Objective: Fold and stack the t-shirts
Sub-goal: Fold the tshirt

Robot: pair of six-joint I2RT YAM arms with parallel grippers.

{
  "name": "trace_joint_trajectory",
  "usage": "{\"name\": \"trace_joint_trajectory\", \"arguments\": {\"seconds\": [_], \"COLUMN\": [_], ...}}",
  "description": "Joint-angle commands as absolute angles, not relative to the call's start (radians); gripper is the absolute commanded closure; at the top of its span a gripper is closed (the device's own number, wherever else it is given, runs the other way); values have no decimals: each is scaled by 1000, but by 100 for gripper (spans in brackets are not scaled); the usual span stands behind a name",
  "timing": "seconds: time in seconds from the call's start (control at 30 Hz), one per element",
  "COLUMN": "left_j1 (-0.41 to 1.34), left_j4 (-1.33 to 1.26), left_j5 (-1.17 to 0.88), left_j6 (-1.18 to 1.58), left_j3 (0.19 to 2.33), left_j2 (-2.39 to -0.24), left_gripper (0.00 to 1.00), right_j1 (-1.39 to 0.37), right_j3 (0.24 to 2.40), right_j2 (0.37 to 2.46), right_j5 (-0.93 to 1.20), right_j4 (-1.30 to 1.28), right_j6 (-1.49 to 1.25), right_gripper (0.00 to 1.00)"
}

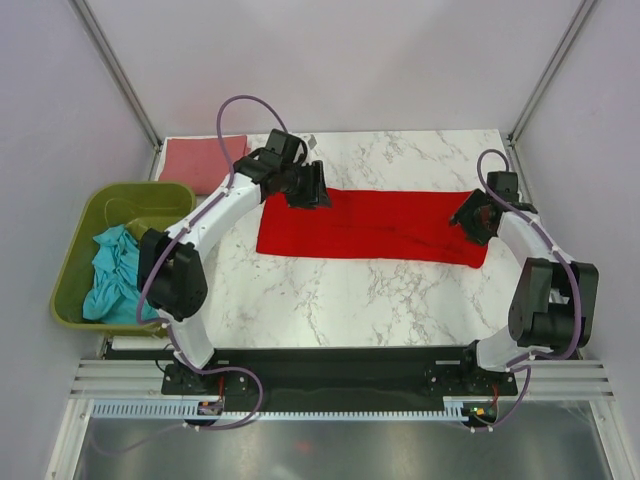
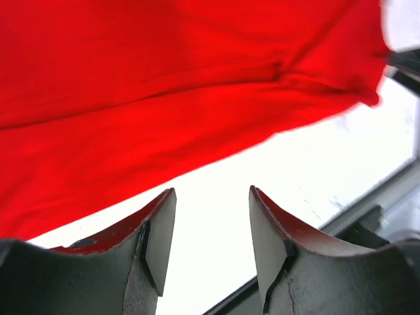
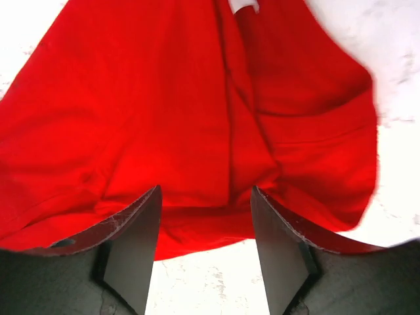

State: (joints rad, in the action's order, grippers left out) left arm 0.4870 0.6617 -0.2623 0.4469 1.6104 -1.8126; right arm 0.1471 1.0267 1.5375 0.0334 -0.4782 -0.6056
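The red t-shirt (image 1: pixel 370 225) lay across the middle of the table (image 1: pixel 350 310) as a long band, folded lengthwise, its right end rumpled and uneven. By the look of it, it needed at least one more fold to make a compact packet. The pink t-shirt (image 1: pixel 198 160) sat at the upper left corner of the table, flat and apparently already folded. The teal t-shirt (image 1: pixel 112 272) lay crumpled in the green basket (image 1: pixel 150 192) at the left of the frame, not yet begun. So I judged the task somewhat under halfway: one shirt done, one partly folded, one untouched, and nothing stacked.

The left gripper (image 2: pixel 212 191) hung over the band's upper left end with its jaws spread and only bare tabletop between them. The right gripper (image 3: pixel 206 190) hung at the band's right end, jaws likewise spread, red cloth lying below them but not pinched.

In the top view the left gripper covered the band's upper left corner, and the left arm cut across part of the basket and the teal cloth. How many layers the band held could not be told. A small white patch at the top edge of the right wrist view was possibly the neck label. The right side of the left wrist view was smeared.
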Motion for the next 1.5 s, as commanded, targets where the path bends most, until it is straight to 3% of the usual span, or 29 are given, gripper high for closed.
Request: {"name": "trace_joint_trajectory", "arguments": {"seconds": [0.0, 0.37, 0.67, 0.87, 1.07, 1.47], "left_j1": [483, 483, 480, 480, 479, 477], "left_j4": [608, 546, 543, 543, 543, 543], "left_j5": [-449, -538, -540, -546, -541, -545], "left_j6": [376, 413, 417, 422, 423, 425], "left_j3": [1577, 1508, 1506, 1506, 1503, 1502], "left_j2": [-1755, -1727, -1730, -1740, -1741, -1744], "left_gripper": [43, 42, 42, 43, 43, 43], "right_j1": [135, 130, 129, 129, 129, 109], "right_j3": [976, 809, 769, 792, 808, 946], "right_j2": [1548, 1577, 1594, 1606, 1618, 1698], "right_j5": [94, 138, 143, 147, 155, 227], "right_j4": [-345, -91, -25, -29, -31, -29], "right_j6": [-676, -768, -778, -775, -775, -790], "right_gripper": [35, 34, 52, 72, 99, 100]}}
